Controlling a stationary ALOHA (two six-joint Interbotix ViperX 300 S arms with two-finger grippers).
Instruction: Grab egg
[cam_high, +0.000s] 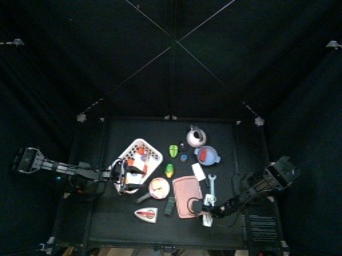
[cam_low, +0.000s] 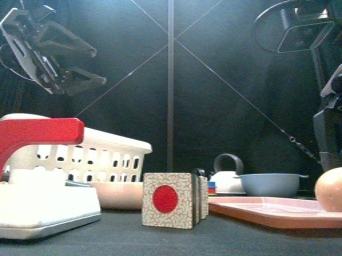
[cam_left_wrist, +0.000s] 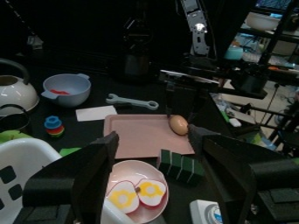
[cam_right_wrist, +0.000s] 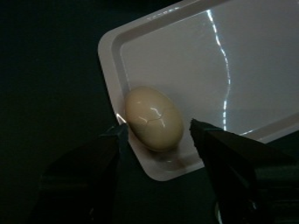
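**Egg sitting on the pink tray, right gripper hanging right over it**

So here's where things are. The egg (cam_right_wrist: 153, 119) is lying on its side on the pink tray (cam_right_wrist: 222, 79), close to one rounded corner of it. In the right wrist view the right gripper (cam_right_wrist: 156, 131) is directly above the egg, one black jaw on each side of it, spread wide with a visible gap between each jaw and the shell. Nothing is gripped yet; the egg rests on the tray.

From the top view the right arm comes in from the right and reaches down to the tray's near end (cam_high: 189, 200). In the front view the egg (cam_low: 330, 189) shows at the far right edge, sitting on the tray (cam_low: 267, 211).

The left gripper (cam_left_wrist: 156, 166) hangs off to the left side of the table, jaws open and holding nothing. Its wrist camera looks across the table and gives a decent overview: the egg (cam_left_wrist: 177, 125) on the tray, a pan with two toy apple halves (cam_left_wrist: 138, 190) just in front of the gripper, a dark green block (cam_left_wrist: 179, 164) beside the pan, a wrench (cam_left_wrist: 132, 101) past the tray, a white card (cam_left_wrist: 94, 112) next to it, a small blue bowl (cam_left_wrist: 66, 87) and a white kettle (cam_left_wrist: 17, 89) further back.

The front view also shows a white basket (cam_low: 91, 160), a red-handled white thing (cam_low: 40, 185) on the left, and a block with a red dot (cam_low: 167, 201) standing up in the middle.
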